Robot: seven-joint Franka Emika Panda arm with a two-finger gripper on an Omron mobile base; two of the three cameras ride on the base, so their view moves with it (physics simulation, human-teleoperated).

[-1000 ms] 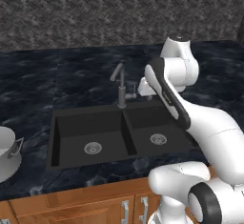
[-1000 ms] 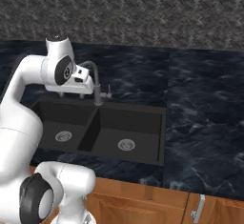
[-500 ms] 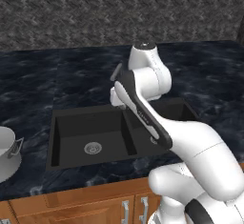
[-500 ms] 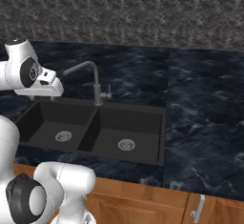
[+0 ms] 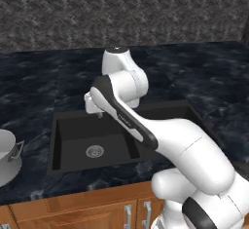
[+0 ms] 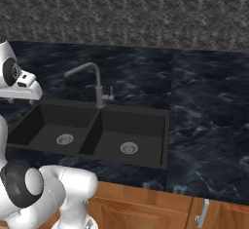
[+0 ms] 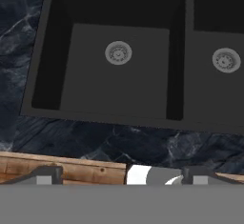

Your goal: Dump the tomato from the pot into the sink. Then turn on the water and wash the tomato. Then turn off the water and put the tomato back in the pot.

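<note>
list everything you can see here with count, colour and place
sink: 1, matte black, two basins, set in the counter
drains: 2, silver, one per basin
faucet: 1, grey metal, behind the divider, spout over the left basin
pot: 1, silver-grey, on the counter left of the sink, cut off by the frame edge
counter: 1, dark marbled
wall: 1, grey stone
cabinets: wood, metal handles, under the counter
arm: 1, white, over the sink
hand: 1, open, holding nothing

Black double sink point(image 6: 146, 113) set in dark marble counter point(image 6: 209, 125), silver drain in each basin. Grey tap point(image 6: 97, 84) behind the divider, spout pointing left over the left basin. Wood cabinets point(image 6: 160, 208) below w/ metal handle.
</note>
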